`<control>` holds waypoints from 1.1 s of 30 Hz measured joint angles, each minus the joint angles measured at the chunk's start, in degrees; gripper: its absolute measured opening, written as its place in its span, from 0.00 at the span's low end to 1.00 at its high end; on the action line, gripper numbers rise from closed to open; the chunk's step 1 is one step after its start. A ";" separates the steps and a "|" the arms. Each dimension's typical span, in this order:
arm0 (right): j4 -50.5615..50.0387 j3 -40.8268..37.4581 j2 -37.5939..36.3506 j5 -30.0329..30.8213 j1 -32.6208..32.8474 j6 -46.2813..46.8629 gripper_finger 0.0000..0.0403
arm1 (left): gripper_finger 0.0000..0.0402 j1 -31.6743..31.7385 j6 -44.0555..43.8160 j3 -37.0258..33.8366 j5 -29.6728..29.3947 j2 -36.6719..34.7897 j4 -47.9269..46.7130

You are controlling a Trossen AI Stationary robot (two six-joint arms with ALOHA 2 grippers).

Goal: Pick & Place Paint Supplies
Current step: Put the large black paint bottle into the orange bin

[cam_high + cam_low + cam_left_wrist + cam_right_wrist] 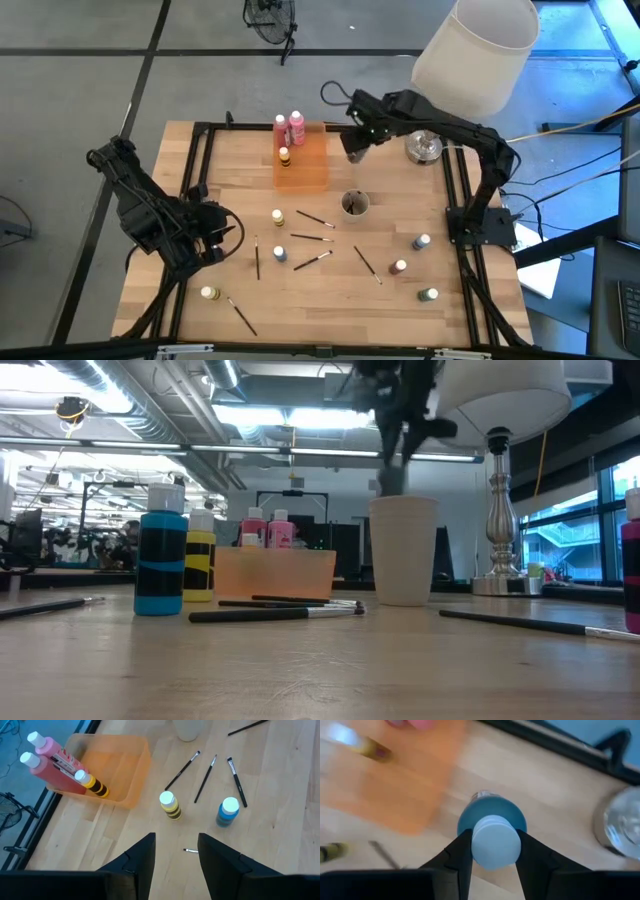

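From above, we see our right gripper [355,150] raised just beside the orange tray [305,165], which holds two pink bottles [290,127] and a yellow one [285,156]; our left gripper [212,232] waits at the table's left edge. Through the right wrist, our fingers [461,855] clamp a blue bottle [492,832] by its white cap. Through the left wrist, our fingers [142,860] stand apart, empty, above bare wood near a striped yellow bottle [170,806].
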 joint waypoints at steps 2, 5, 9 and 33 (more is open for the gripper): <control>-0.07 3.23 -0.05 -0.22 0.03 -0.61 0.30 | 0.36 -0.02 0.00 0.00 0.07 0.00 0.00; 0.88 7.41 -0.06 -0.34 -0.02 -1.28 0.30 | 0.36 0.00 0.01 0.00 0.07 0.00 -0.02; 3.82 10.27 -0.12 -0.49 -0.06 -2.10 0.30 | 0.36 -0.02 0.06 0.00 0.07 0.00 -0.02; 19.29 10.52 9.14 -7.98 -5.09 -6.83 0.30 | 0.36 1.68 6.03 -0.25 -2.97 -1.42 0.02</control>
